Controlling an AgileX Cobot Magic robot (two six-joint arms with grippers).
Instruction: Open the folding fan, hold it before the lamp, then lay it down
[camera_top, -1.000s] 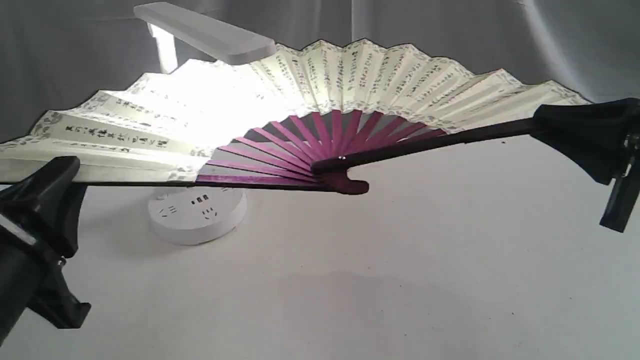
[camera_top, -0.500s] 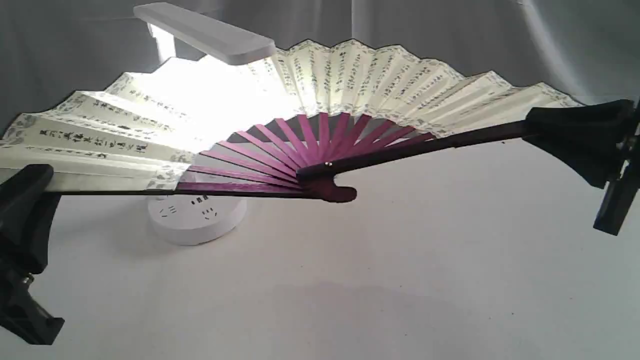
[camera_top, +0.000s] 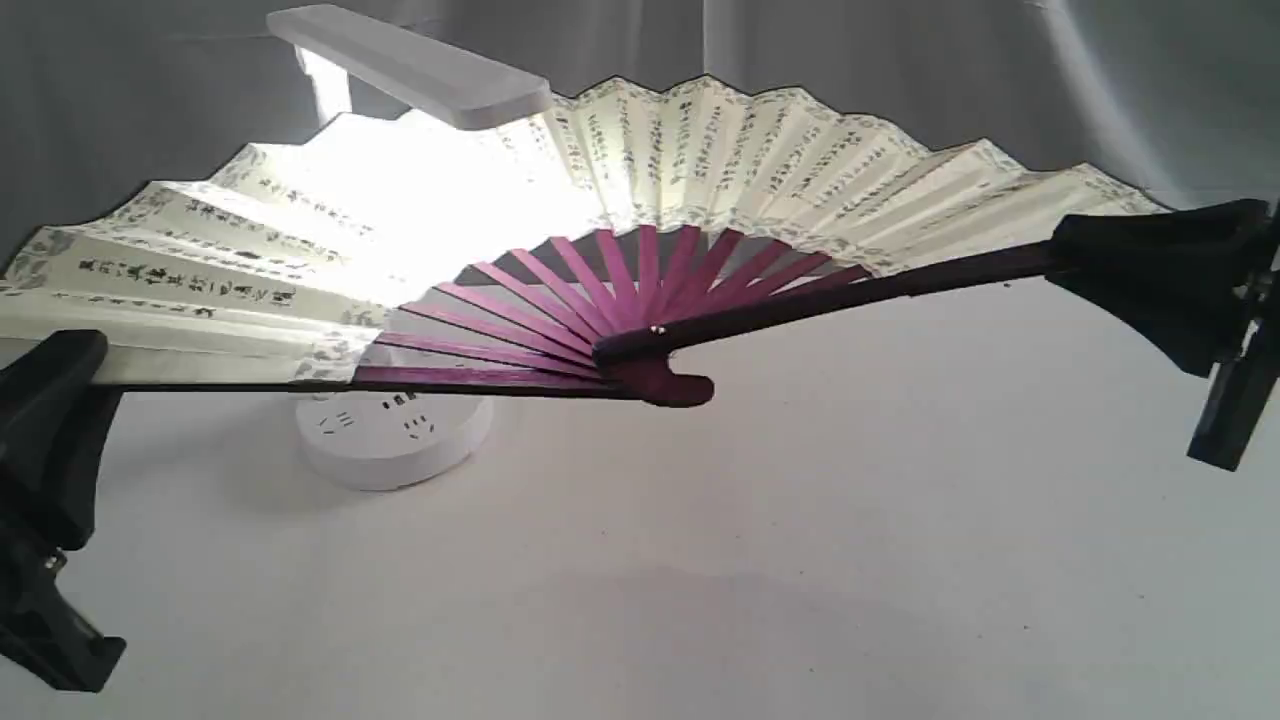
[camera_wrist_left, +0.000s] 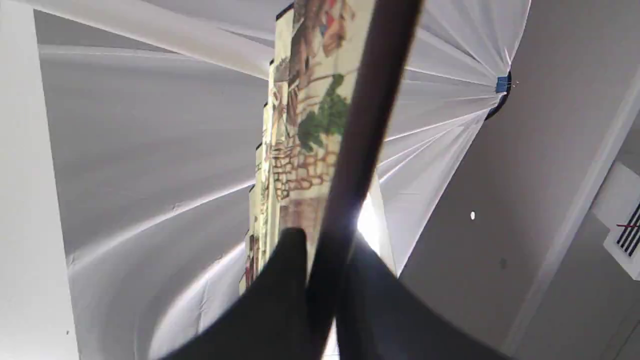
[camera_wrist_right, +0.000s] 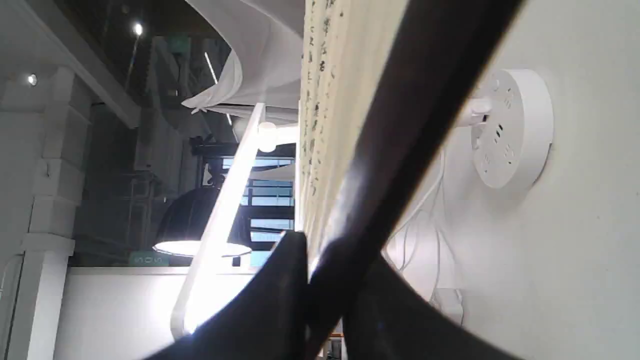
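Observation:
The folding fan (camera_top: 700, 160) is spread wide in the air, cream leaf with black calligraphy and maroon ribs meeting at the pivot (camera_top: 660, 380). It hangs in front of the lit white lamp (camera_top: 410, 65), whose glow shines on the leaf's left half; the lamp's round base (camera_top: 395, 435) sits on the table below. My left gripper (camera_top: 60, 365) is shut on the fan's left guard (camera_wrist_left: 365, 125). At the right edge, my right gripper (camera_top: 1090, 265) is shut on the right guard (camera_wrist_right: 415, 120). The lamp's stem is mostly hidden behind the fan.
A white table surface (camera_top: 750, 560) stretches below the fan. Grey-white cloth (camera_top: 900, 60) hangs as a backdrop behind. The lamp's white cord (camera_wrist_right: 425, 215) trails near its base (camera_wrist_right: 515, 127) in the right wrist view.
Over the last second the fan and both grippers shifted left and slightly down, the pivot dropping a little. In the last half second nothing moved.

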